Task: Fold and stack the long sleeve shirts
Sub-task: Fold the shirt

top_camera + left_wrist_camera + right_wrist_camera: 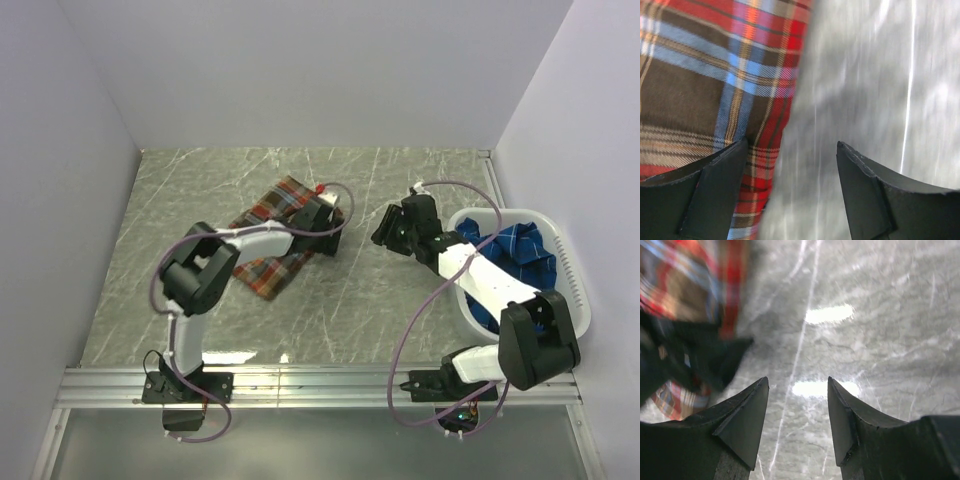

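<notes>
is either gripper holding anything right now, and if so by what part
Nothing is held. The left gripper stands open at the edge of the red plaid shirt, and the right gripper is open over the bare table.

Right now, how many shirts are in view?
2. The red shirt lies on the table, left of centre; the blue shirt sits in the basket at right. More could be hidden beneath it.

You saw a red-orange plaid cloth shirt [268,272], brown and pale-blue checked, on the grey veined tabletop [350,290]; right of it, a blue white-lined cloth shirt [522,248].
</notes>
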{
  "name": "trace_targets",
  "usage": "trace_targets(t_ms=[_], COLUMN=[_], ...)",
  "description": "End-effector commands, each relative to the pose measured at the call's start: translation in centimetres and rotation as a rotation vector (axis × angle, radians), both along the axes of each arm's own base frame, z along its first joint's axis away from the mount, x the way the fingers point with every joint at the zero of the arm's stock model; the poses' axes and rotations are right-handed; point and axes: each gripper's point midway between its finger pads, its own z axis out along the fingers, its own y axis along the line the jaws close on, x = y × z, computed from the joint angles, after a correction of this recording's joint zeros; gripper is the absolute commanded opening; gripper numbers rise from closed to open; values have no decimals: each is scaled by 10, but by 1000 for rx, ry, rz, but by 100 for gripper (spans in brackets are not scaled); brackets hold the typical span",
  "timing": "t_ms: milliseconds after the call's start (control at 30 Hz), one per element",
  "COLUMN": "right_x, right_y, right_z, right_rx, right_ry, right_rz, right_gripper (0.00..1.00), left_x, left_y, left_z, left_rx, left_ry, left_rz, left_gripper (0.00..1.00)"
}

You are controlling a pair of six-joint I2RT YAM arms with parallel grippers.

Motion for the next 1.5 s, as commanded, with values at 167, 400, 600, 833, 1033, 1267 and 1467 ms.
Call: trace_targets(t_ms=[167,400,600,833,1033,1267,1467], right_x=[20,16,12,9,-5,-34,-52], right_y=[35,84,110,120,119,125,143], right_z=[31,15,-9,-37,-61,-70,-69], right_rx=[84,104,103,46,65,151,243], right_ry=[-91,14,72,130,198,294,339], right_rz=[162,343,360,384,385,412,436], right_gripper=[57,56,56,51,25,0,0], left_x=[-117,-123,-117,-112,-102,-53,-1], left_y=[44,116,202,236,249,263,268], left_z=[23,94,64,39,12,-15,8], left_rx=[16,-92,-152,-199,-218,-232,-264], left_ry=[112,38,145,197,252,332,278], left_rz=[-115,319,629,749,858,968,965], left_gripper=[81,89,88,88,88,88,88])
